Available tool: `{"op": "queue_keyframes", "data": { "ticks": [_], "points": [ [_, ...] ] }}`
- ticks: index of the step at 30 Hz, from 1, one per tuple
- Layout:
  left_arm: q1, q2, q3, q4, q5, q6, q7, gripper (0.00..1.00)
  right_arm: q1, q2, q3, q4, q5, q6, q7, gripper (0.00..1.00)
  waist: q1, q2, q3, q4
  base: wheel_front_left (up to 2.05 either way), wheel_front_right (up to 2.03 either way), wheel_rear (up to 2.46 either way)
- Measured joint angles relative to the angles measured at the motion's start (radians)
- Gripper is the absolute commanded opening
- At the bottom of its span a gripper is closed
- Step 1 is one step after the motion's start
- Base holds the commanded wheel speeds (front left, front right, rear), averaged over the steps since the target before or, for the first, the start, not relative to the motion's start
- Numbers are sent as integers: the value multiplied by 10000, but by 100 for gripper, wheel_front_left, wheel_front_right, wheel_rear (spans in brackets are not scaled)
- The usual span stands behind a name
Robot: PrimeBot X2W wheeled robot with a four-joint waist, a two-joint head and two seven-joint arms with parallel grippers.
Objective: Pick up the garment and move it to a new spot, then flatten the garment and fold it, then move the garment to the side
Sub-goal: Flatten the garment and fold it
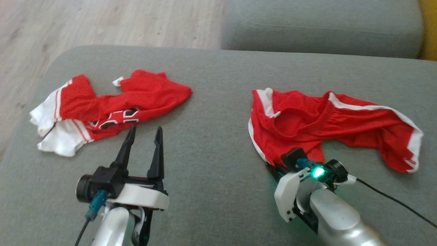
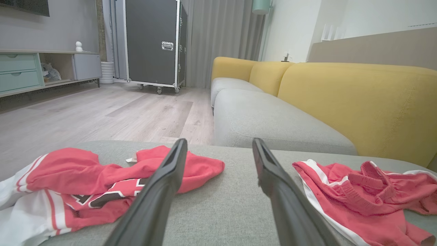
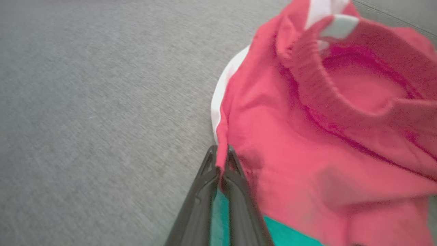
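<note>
Right gripper (image 3: 222,155) is closed tight, and its two dark fingers pinch the white-trimmed edge of the red shorts (image 1: 307,126) between them. In the head view this gripper sits at the near left corner of the shorts, with the fingertips hidden by the cloth, and a green light (image 1: 318,172) shines on its wrist. A thin black cable (image 1: 392,200) runs from that arm to the right over the seat (image 1: 211,160).

The shorts lie crumpled on the right half of the grey seat. Their elastic waistband is turned up and one leg is stretched out to the right.

Left gripper (image 1: 145,130) is wide open and holds nothing. Its fingers point at the near edge of a red jersey (image 1: 136,97) and are close to it; if they touch it, I cannot tell. The jersey lies bunched on the left half of the seat, well apart from the shorts, with white parts at its left end and a dark number partly folded in.

Beyond the seat the left wrist view shows a wooden floor (image 2: 102,112), a yellow backrest (image 2: 358,102) and a black case (image 2: 153,41) on wheels.
</note>
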Motion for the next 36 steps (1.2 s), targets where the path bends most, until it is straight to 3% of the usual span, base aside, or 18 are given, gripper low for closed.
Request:
{"op": "queue_keyframes", "data": {
  "ticks": [6,10,16,21,22,23,29,32,36],
  "points": [
    [254,0,165,-98,-59,12,0,100,238,-75,-625,226,-311,0,-261,0,0,0,-287,-600,0,0,0],
    [553,2,238,-167,-58,13,2,100,607,-617,-1300,155,-608,0,-359,0,-1,0,-518,-1151,0,0,0],
    [581,2,326,-387,-136,88,2,100,1146,-2102,-3327,-800,-1227,0,290,0,-1,0,-632,-2015,0,0,0],
    [555,0,322,-389,-134,88,2,100,1616,-2652,-5317,-1954,-2240,0,1018,0,-1,0,-546,-2272,0,0,0],
    [533,0,322,-391,-134,88,2,100,1772,-2602,-5735,-2194,-2431,0,1129,18,-1,0,-525,-2290,0,0,0],
    [513,2,322,-393,-136,88,2,100,1927,-2506,-6071,-2451,-2631,0,1156,100,-1,0,-505,-2298,0,0,0],
    [448,2,284,-383,-146,84,2,100,2635,-963,-7099,-4169,-2987,0,951,100,0,0,-410,-2255,0,0,0],
    [406,0,305,-370,-144,71,0,100,2721,-412,-6959,-5095,-2692,0,270,100,0,0,-389,-2220,0,0,0],
    [402,2,366,-339,-127,-6,0,100,2784,-173,-6201,-6121,-1854,0,-922,100,-1,0,-386,-2212,0,0,0]
  ]
}}
